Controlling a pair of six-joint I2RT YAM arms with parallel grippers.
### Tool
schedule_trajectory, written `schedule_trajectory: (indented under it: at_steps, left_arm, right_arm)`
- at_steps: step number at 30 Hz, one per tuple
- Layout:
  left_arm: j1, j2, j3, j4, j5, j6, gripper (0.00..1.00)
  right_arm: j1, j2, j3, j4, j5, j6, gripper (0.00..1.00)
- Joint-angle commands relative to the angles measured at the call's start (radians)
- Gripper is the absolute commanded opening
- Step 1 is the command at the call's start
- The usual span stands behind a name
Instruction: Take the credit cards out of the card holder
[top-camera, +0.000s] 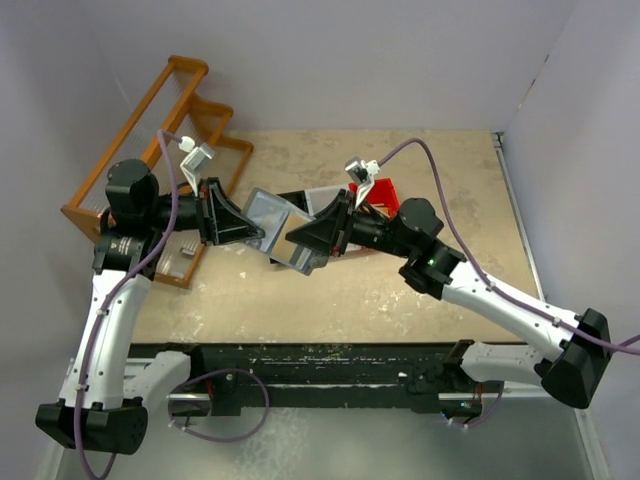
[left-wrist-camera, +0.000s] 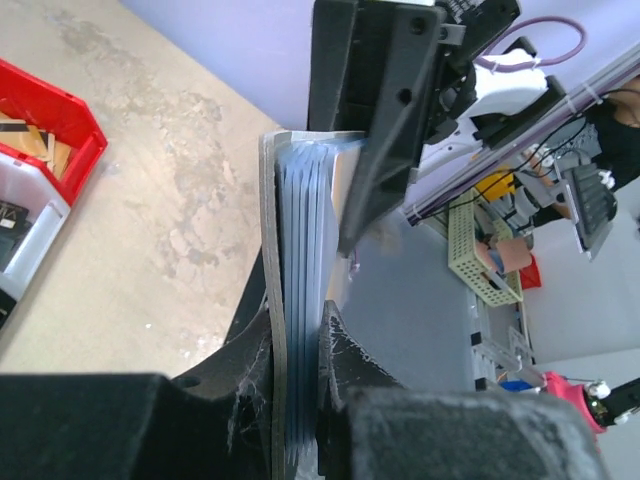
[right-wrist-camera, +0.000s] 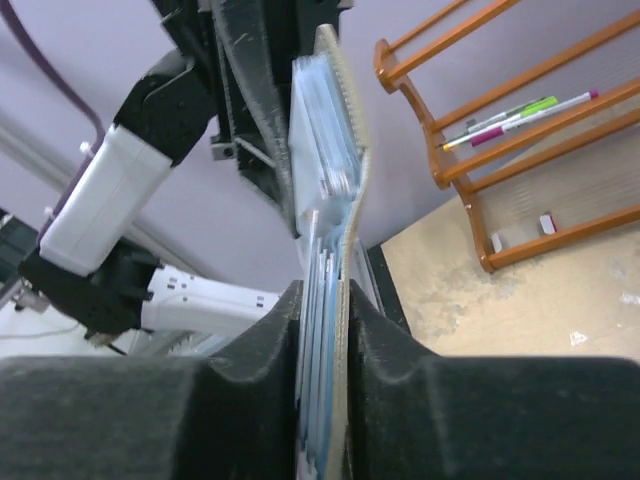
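pos: flat slate-grey hinged rectangular card holder (top-camera: 268, 212) aloft over beige tabletop (top-camera: 400, 300), between both arms | left claw (left-wrist-camera: 300, 340): pinched narrow on one end, bracing it | right claw (right-wrist-camera: 322, 300): clamped on opposite end, likely to spread it | thin pale credit cards (left-wrist-camera: 305, 270): stacked inside, none visibly out

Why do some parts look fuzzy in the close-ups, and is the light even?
Top view: even, soft light, faint shadows, card holder and fingers slightly soft. Left wrist view: its own fingers blur, too near the lens; the table is crisp. Right wrist view: near fingers fuzzy, wooden rack sharp.
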Motion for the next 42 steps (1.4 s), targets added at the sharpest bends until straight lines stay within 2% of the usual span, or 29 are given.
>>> schedule_trajectory:
  at_steps: [1, 2, 3, 4, 5, 6, 8, 11, 15, 22, 29, 32, 37, 42]
  left_arm:
    - [0.0, -0.021, 0.001, 0.147, 0.03, -0.147, 0.0]
    - [0.0, -0.027, -0.003, 0.146, 0.04, -0.146, 0.02]
    - [0.0, -0.029, -0.007, 0.144, 0.053, -0.139, 0.11]
    - [0.0, -0.031, -0.006, 0.13, 0.066, -0.121, 0.27]
    - [0.0, -0.029, -0.004, 0.105, 0.074, -0.095, 0.47]
    - [0.0, -0.025, 0.001, 0.075, 0.083, -0.062, 0.56]
    - [0.0, -0.013, 0.01, 0.008, 0.101, 0.007, 0.63]
    - [0.0, 0.004, 0.018, -0.06, 0.128, 0.066, 0.64]
    - [0.0, 0.012, 0.021, -0.083, 0.174, 0.089, 0.61]
    - [0.0, 0.007, 0.021, -0.118, 0.27, 0.118, 0.51]
    - [0.0, 0.003, 0.021, -0.186, 0.265, 0.182, 0.28]
    - [0.0, 0.002, 0.021, -0.202, 0.281, 0.191, 0.28]
    - [0.0, -0.01, 0.022, -0.226, 0.32, 0.2, 0.43]
    - [0.0, 0.0, 0.054, -0.382, 0.364, 0.339, 0.46]
  right_arm:
    - [0.004, 0.007, 0.09, -0.045, 0.027, 0.02, 0.06]
    - [0.004, 0.009, 0.111, -0.085, 0.021, 0.004, 0.0]
    - [0.004, 0.011, 0.134, -0.12, 0.015, -0.012, 0.0]
    - [0.004, 0.016, 0.161, -0.164, 0.008, -0.035, 0.0]
    - [0.004, 0.021, 0.19, -0.203, -0.006, -0.059, 0.0]
    - [0.004, 0.028, 0.216, -0.237, -0.031, -0.074, 0.0]
    - [0.004, 0.047, 0.274, -0.325, -0.063, -0.116, 0.0]
    - [0.004, 0.088, 0.363, -0.467, -0.096, -0.186, 0.0]
    - [0.004, 0.139, 0.462, -0.61, -0.12, -0.266, 0.0]
    - [0.004, 0.141, 0.485, -0.665, -0.191, -0.304, 0.0]
    - [0.004, 0.145, 0.485, -0.642, -0.231, -0.303, 0.0]
    - [0.004, 0.132, 0.465, -0.609, -0.274, -0.294, 0.0]
    - [0.004, 0.119, 0.434, -0.552, -0.288, -0.272, 0.0]
    - [0.003, 0.121, 0.426, -0.541, -0.286, -0.268, 0.0]
